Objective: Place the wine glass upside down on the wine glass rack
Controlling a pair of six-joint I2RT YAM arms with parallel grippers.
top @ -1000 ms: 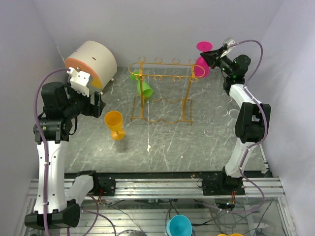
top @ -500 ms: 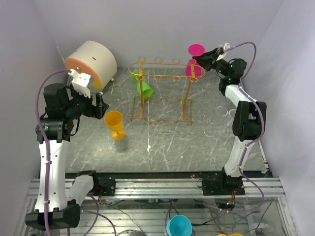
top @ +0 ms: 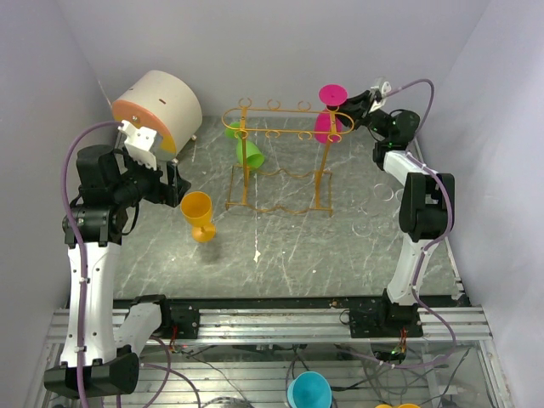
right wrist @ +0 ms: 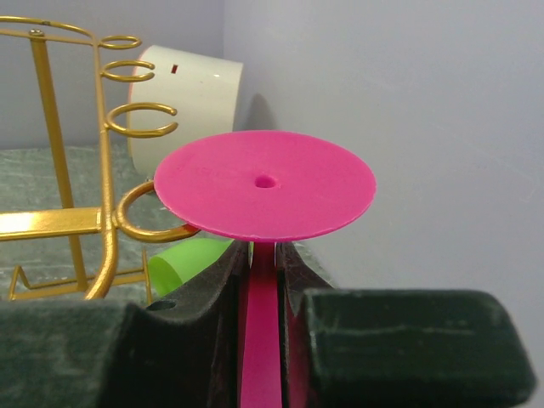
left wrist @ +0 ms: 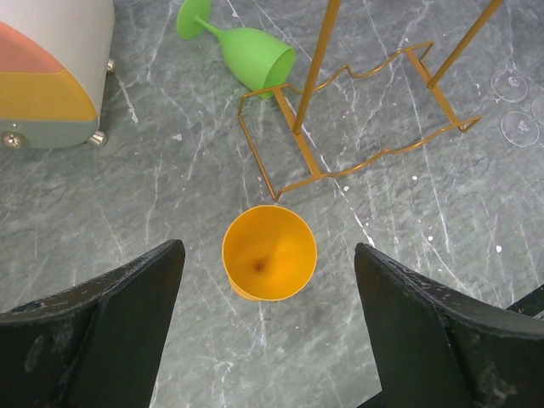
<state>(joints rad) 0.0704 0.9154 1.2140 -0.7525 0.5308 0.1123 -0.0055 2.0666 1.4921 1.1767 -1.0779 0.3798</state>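
Note:
My right gripper (top: 354,105) is shut on the stem of a pink wine glass (top: 331,95), which it holds upside down with its round foot (right wrist: 265,183) on top. The bowl (top: 326,128) hangs at the right end of the golden wine glass rack (top: 246,170), and the stem is just beside an end loop (right wrist: 144,228) of the top rail. A yellow glass (left wrist: 269,252) stands upright on the table. My left gripper (left wrist: 266,249) hovers open above it, one finger on each side, touching nothing.
A green glass (top: 249,153) lies on its side under the rack's left upright. A cream drum with an orange face (top: 161,102) stands at the back left. Clear glasses (top: 382,192) stand on the table right of the rack. Walls close in on three sides.
My right gripper carried the pink glass leftward to the rack's right end. My left gripper's jaws widened slightly above the yellow glass.

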